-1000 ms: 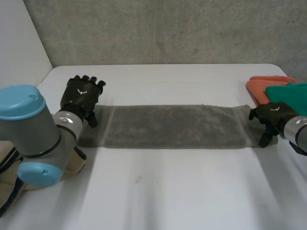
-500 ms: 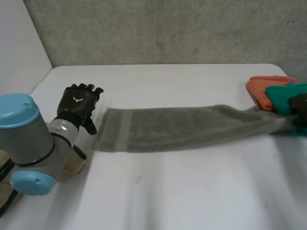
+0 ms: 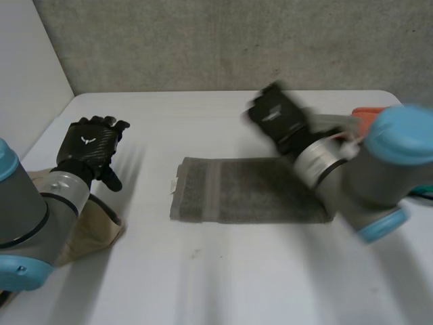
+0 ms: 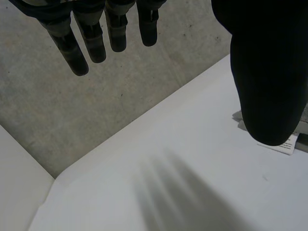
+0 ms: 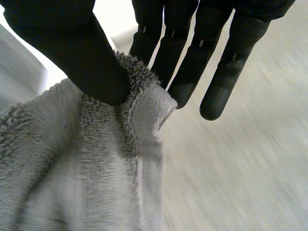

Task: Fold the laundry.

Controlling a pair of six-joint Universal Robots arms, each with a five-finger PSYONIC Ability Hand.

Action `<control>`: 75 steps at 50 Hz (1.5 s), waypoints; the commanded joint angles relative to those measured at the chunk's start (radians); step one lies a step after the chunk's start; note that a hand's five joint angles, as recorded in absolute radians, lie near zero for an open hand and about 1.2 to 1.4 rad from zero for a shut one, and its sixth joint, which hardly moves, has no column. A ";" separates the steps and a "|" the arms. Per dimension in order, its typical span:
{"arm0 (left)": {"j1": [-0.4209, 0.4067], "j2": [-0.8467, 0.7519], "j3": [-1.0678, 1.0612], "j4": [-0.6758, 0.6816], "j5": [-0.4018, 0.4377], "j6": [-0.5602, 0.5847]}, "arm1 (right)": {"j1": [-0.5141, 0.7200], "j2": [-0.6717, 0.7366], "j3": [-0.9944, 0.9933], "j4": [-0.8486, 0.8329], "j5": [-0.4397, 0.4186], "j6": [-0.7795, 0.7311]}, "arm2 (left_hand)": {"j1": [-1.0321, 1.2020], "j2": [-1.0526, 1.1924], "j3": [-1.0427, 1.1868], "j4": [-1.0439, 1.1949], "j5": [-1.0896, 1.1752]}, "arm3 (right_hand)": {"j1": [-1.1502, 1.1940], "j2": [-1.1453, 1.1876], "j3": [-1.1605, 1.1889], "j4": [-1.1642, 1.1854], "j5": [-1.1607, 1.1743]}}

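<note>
Grey towel [image 5: 96, 168] edge is pinched between the right hand [image 5: 57, 43]'s thumb and its straight fingers [image 5: 190, 72]. In the head view that hand hangs over the towel's right end, and the rest of the towel lies flat across the middle of the white table [image 3: 223, 284]. The left hand [image 3: 88, 143] is spread and holds nothing, well apart from the towel's label [image 4: 288, 143] end. A tan cloth [image 3: 91, 233] lies under the left arm and an orange cloth [image 3: 365, 113] behind the right arm.

Grey arms [image 3: 27, 206], light-blue caps [image 3: 404, 134], silver wrists [image 3: 65, 186], black left hand [image 3: 90, 145], black right hand [image 3: 276, 116], white back marks
</note>
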 commanded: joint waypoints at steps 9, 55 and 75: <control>-0.017 0.000 -0.039 0.022 0.004 -0.003 | 0.223 0.225 -0.104 0.059 0.118 -0.092 | -0.016 -0.030 -0.035 -0.026 -0.048 | -0.930 -0.998 -1.014 -1.022 -0.983; -0.101 0.048 -0.048 0.029 -0.020 -0.007 | 0.266 0.216 -0.064 0.106 0.117 0.231 | -0.016 -0.030 -0.035 -0.026 -0.048 | -0.041 -0.109 -0.124 -0.132 -0.094; -0.345 -0.184 0.381 -0.039 -0.006 -0.138 | 0.036 0.033 -0.081 0.242 0.217 0.881 | -0.016 -0.030 -0.035 -0.026 -0.048 | -0.930 -0.998 -1.014 -1.022 -0.983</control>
